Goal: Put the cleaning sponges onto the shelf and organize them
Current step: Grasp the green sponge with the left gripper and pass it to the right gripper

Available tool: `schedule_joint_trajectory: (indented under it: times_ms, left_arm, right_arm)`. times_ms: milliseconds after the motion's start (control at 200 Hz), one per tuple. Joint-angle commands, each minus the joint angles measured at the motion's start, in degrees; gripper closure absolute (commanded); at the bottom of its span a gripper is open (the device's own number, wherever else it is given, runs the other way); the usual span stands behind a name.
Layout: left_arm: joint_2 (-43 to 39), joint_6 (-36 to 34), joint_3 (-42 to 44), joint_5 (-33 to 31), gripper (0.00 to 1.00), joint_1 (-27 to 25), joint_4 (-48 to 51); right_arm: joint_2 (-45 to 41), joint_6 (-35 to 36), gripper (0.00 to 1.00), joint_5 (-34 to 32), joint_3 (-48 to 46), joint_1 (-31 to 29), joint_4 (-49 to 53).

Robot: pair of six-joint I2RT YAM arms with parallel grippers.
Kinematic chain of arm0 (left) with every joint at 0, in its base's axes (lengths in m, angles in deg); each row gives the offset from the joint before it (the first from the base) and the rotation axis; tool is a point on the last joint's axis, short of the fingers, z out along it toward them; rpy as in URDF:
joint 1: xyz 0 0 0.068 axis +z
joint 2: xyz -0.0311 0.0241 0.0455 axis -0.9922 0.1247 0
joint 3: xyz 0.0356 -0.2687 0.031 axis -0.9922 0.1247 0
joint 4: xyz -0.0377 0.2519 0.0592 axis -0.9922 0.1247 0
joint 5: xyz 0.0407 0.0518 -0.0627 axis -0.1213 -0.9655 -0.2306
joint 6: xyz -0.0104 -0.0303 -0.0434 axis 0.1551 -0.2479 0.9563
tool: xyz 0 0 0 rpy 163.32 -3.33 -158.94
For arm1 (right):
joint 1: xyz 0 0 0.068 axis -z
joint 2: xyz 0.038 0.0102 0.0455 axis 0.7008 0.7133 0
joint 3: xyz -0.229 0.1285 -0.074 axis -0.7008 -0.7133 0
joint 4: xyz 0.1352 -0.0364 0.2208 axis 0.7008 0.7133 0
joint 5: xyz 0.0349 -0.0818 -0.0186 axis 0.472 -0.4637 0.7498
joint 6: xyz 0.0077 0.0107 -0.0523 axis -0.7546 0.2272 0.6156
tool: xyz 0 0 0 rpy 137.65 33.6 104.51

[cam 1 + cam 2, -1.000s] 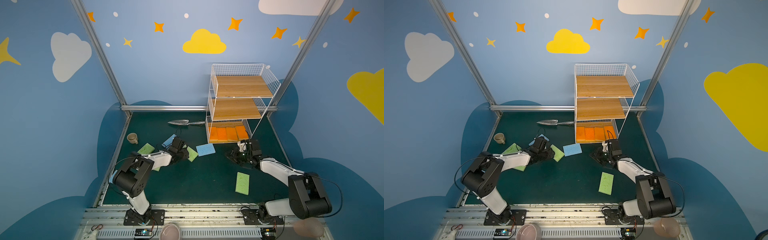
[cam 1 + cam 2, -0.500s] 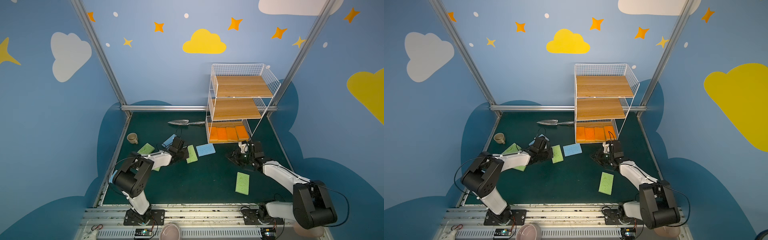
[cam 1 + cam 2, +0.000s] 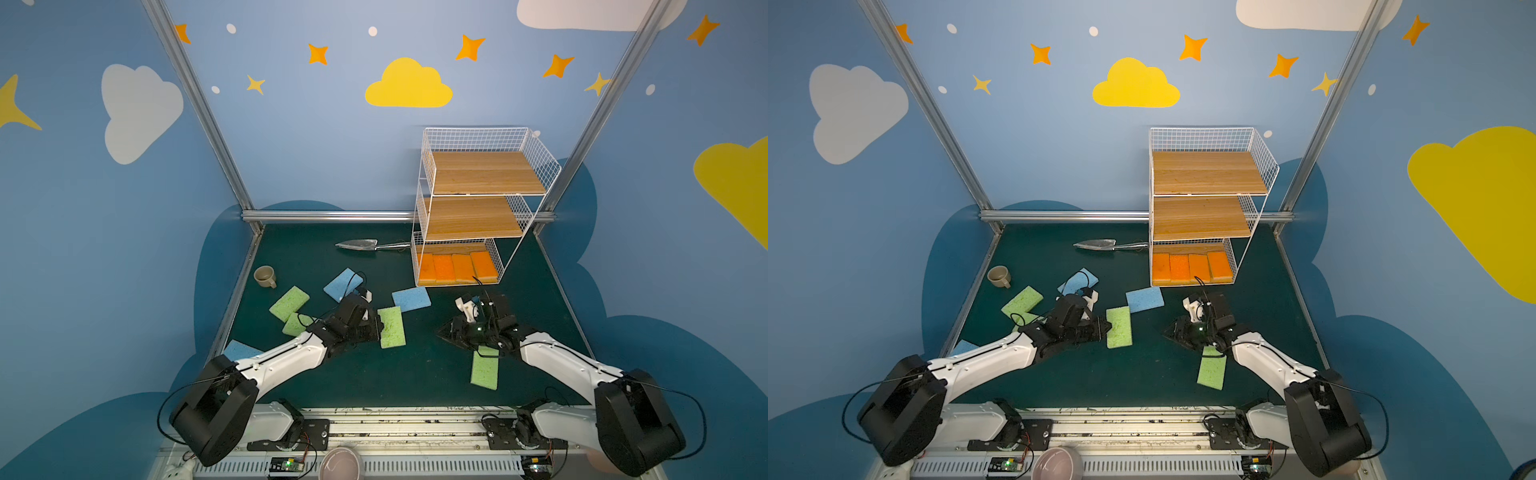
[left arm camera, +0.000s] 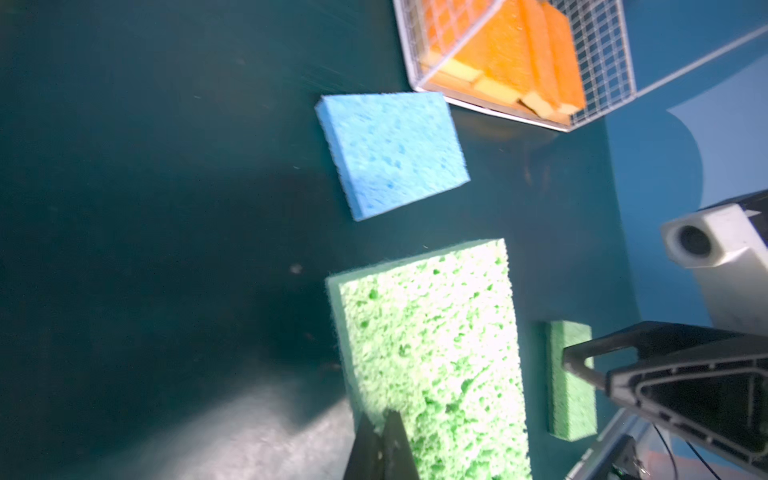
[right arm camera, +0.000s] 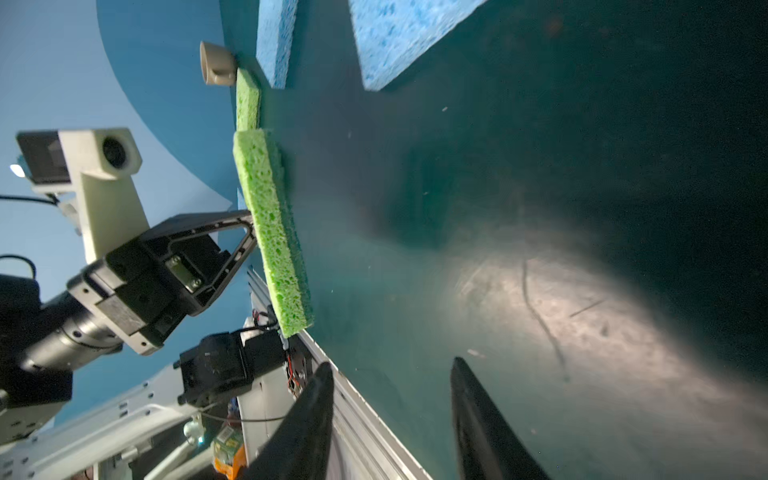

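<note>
**Left tool** (image 3: 375, 329): clenched on the edge of a light green sponge (image 3: 392, 328) near the middle of the table (image 3: 415, 382), just beside a light blue sponge (image 3: 411, 299).

**Right tool** (image 5: 390, 368): released, its fingers apart over bare table with nothing between them.

**Shelf** (image 3: 482, 172): four orange sponges (image 3: 457, 268) lie side by side on its lowest tier.

**Loose on the table:** two green sponges (image 3: 289, 303) close together at the left, a second blue sponge (image 3: 343, 284), a third blue sponge (image 3: 241, 351) beside the left arm, and a last green sponge (image 3: 485, 368) partly under the right arm.
</note>
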Motion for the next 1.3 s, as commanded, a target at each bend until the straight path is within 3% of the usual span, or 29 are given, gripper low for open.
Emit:
schedule_joint_trajectory:
  times_ms: [0,185,385,571,721,896,1196,1246,1291]
  left_arm:
    - [-0.3,0.9,-2.7,0.2,0.97,-2.4,3.9]
    - [0.6,0.1,-7.6,0.6,0.97,-5.5,8.7]
    - [0.2,-0.3,-12.0,0.0,0.97,-6.6,12.3]
    - [2.6,-1.6,-17.2,-2.2,0.97,-6.5,14.2]
    - [6.3,-2.2,-22.1,0.3,0.97,-4.7,15.2]
    - [9.5,-1.9,-25.7,4.4,0.97,-2.2,14.9]
    - [9.4,-1.3,-27.0,6.0,0.97,-0.8,13.4]
    - [9.5,-1.3,-27.0,6.3,0.9,-0.9,13.3]
    - [9.4,-1.3,-27.0,6.4,0.75,-0.9,13.0]
  right_arm:
    - [-3.5,0.3,0.51,0.3,0.3,-3.0,1.6]
    - [-7.5,-1.3,0.51,-0.5,2.4,-5.9,3.6]
    - [-6.6,-2.5,0.65,0.5,4.1,-6.6,3.5]
    - [-4.8,-2.4,0.54,2.4,5.2,-6.3,1.0]
    - [-3.5,-2.5,0.53,3.3,7.3,-5.6,-0.4]
    - [-1.2,-4.6,0.69,6.4,8.3,-3.7,-3.8]
    - [-1.1,-6.3,0.95,7.8,7.9,-0.4,-7.6]
    - [-1.4,-6.4,0.99,8.1,7.9,0.2,-7.5]
    - [-2.0,-6.4,1.0,8.4,7.9,0.8,-7.2]
